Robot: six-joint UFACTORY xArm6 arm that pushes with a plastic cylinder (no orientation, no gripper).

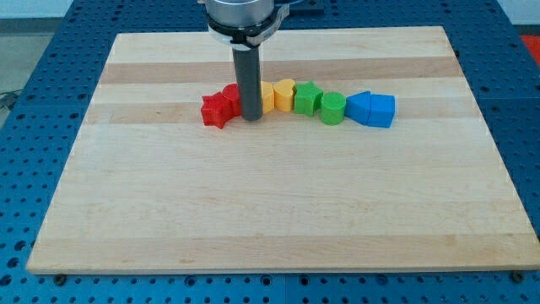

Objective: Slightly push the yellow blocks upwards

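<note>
A row of blocks lies across the upper middle of the wooden board [270, 203]. From the view's left: a red star block [218, 110], a second red block [231, 95] partly hidden behind the rod, a yellow block [266, 96] partly hidden by the rod, a yellow heart-shaped block [284, 95], a green star block [307, 97], a green round block [332, 108], and two blue blocks [360, 107] [381, 111]. My tip [251, 118] rests on the board at the row's lower edge, between the red blocks and the first yellow block, touching or nearly touching both.
The board lies on a blue perforated table [34, 67]. The arm's grey and black wrist [245, 19] hangs over the board's top edge.
</note>
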